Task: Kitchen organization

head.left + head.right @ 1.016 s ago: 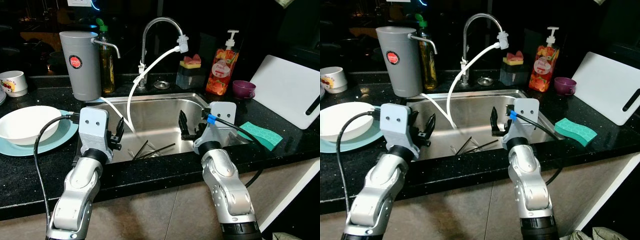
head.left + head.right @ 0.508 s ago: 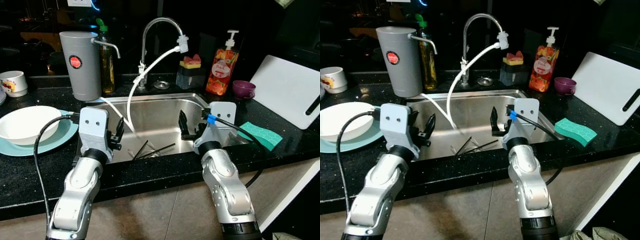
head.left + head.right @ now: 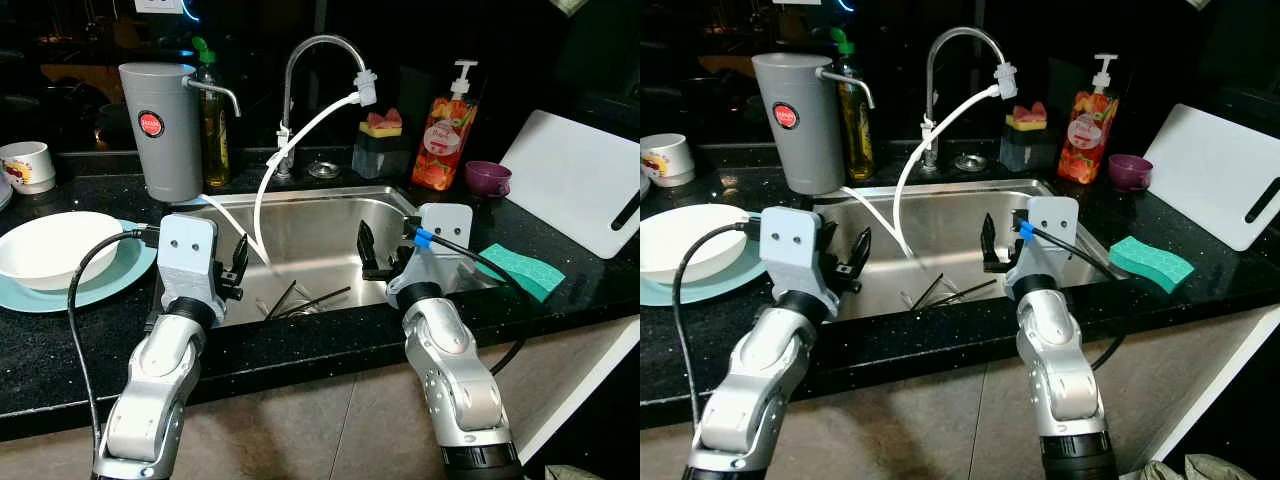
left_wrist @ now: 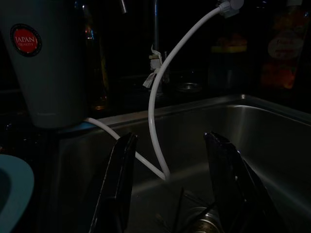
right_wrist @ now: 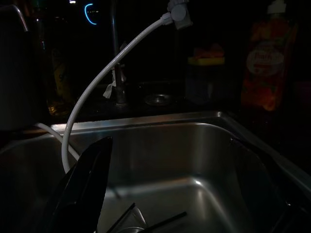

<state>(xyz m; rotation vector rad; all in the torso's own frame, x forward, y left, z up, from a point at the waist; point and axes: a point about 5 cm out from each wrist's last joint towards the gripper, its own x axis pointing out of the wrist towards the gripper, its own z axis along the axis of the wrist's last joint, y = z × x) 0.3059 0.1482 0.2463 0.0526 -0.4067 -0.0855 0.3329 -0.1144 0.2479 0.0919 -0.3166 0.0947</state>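
Note:
Both arms reach over the front edge of a steel sink (image 3: 310, 215). My left gripper (image 3: 237, 268) hangs open above the sink's left side with nothing between its fingers (image 4: 116, 189). On the right side my right gripper (image 3: 368, 250) is open too, its fingers (image 5: 82, 189) spread wide and empty. A few thin dark sticks (image 3: 310, 300) lie on the sink bottom between and below the two grippers. To the left, on the black counter, a white bowl (image 3: 50, 245) sits on a teal plate (image 3: 110, 280).
A tap (image 3: 300, 60) with a white hose (image 3: 290, 140) runs down into the sink. Behind stand a grey jug (image 3: 160, 130), a soap bottle (image 3: 445, 130), a purple cup (image 3: 487, 178) and a mug (image 3: 25, 165). A green sponge (image 3: 520, 270) and a white cutting board (image 3: 580, 180) lie at the right.
Both grippers stay open in the same place over the sink. Only the picture has shifted very slightly.

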